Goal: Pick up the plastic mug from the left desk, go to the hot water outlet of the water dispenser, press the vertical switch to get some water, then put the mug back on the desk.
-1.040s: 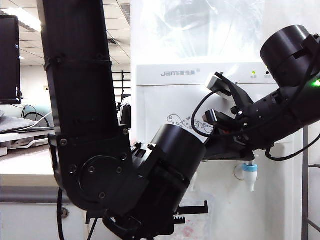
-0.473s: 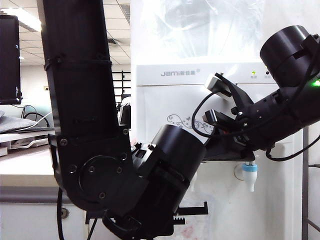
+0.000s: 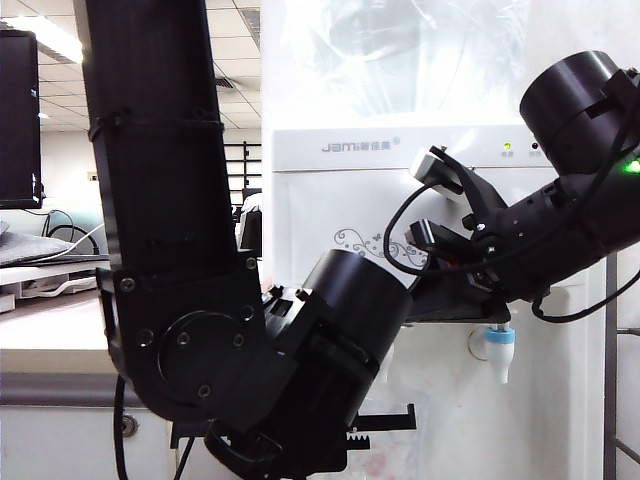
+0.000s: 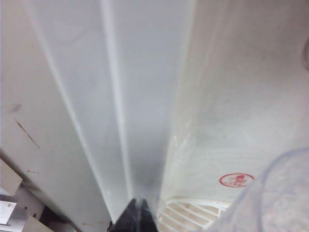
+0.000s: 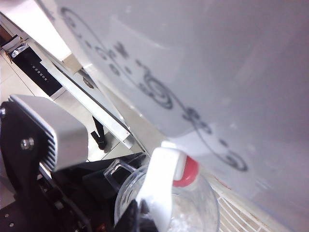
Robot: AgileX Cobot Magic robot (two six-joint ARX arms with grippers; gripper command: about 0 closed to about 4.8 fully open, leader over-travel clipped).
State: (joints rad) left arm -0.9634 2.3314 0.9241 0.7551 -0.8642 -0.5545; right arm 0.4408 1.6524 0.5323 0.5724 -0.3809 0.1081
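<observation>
Well, left gripper (image 4: 138, 215): low against the front of the water dispenser (image 3: 340, 200), just above the drip grille (image 4: 193, 212); its dark fingers are pressed together, and a pale sliver between the tips looks like the mug's thin handle, though the view is too blurred to be sure.
Plastic mug (image 5: 193, 212): held up off the desk, directly under the hot water outlet (image 5: 186, 171). Its clear rim rings the tap's spout in the right wrist view and curves in beside the left fingertips in the left wrist view.
Right gripper (image 5: 137, 223): up at the red-collared tap. One dark fingertip shows just beside the foot of the vertical switch (image 5: 159, 186). Its fingers are closed; I cannot tell whether they touch the lever.
Right arm (image 3: 540, 230): reaches in from the right of the exterior view across the dispenser's front. Its gripper end is hidden there behind the left arm's wrist.
Left arm (image 3: 160, 200): fills the foreground of the exterior view and bends down toward the dispenser's lower front.
Left desk (image 3: 50, 345): pale top with a grey edge band, left of the dispenser and behind the left arm.
Blue-collared tap (image 3: 498, 352): in clear view below the right arm, apart from both grippers.
Dispenser lights: a green lamp (image 3: 507, 147) glows on the top panel.
Big clear bottle (image 3: 400, 60): sits on top of the cabinet.
</observation>
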